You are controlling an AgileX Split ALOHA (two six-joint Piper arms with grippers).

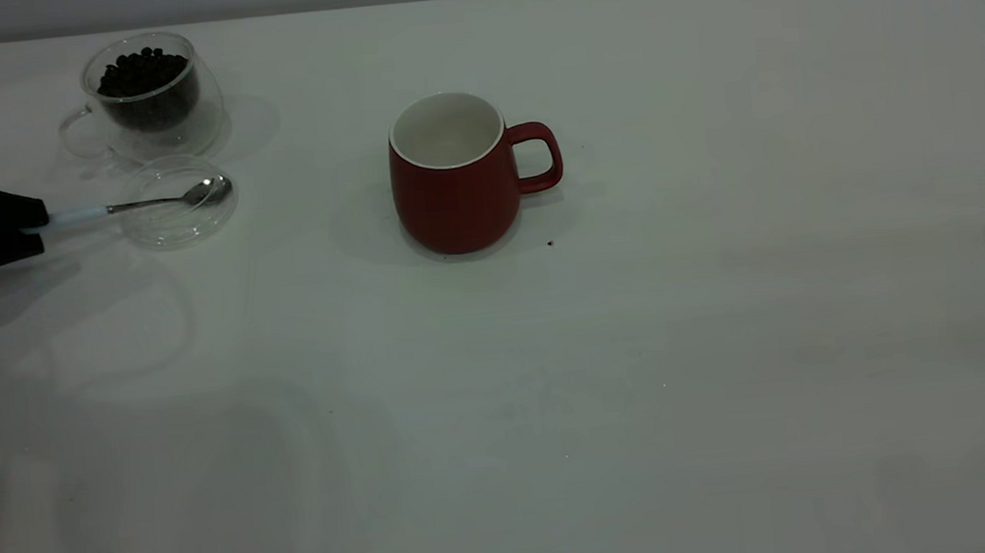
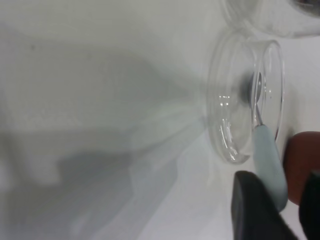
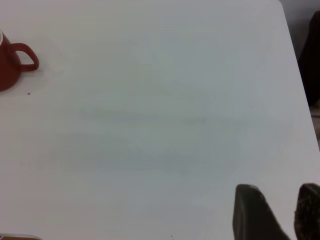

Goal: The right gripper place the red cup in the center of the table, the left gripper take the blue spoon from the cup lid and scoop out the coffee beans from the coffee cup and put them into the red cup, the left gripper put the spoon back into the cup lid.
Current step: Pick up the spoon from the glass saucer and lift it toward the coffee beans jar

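Right gripper (image 3: 274,212): we see it only in its own wrist view, over bare table (image 1: 642,388) well apart from the cup; two dark fingertips stand a little apart with nothing between them.
Red cup (image 1: 456,178): we find it upright near the middle of the table, handle toward the right arm's side; its white interior shows no contents. A tiny dark speck lies just beside its base.
Left gripper (image 1: 39,229): we note it at the left edge, its fingers closing around the pale handle of the blue spoon (image 1: 144,204).
Cup lid (image 1: 177,201): we see the clear disc flat on the table, with the spoon's metal bowl resting in it.
Coffee cup (image 1: 146,97): we record it upright just behind the lid, at the far left.
Coffee beans (image 1: 141,73): we see a dark heap filling the glass near its rim.
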